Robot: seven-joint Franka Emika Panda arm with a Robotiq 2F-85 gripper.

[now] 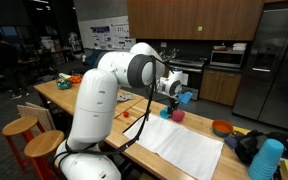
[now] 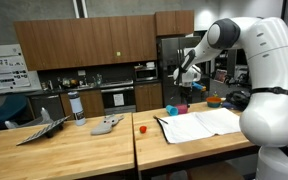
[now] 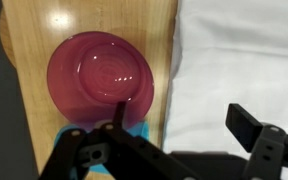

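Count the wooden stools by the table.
2. One stool stands at the table's near edge; the other stool is beside it, nearer the camera. More may hide behind the robot.

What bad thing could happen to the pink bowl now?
The bowl looks smooth and round, so the open jaws above it might slip on its rim or tip it. A blue thing lies right beside it and could get bumped. The table edge is close, so a push might slide the bowl off.
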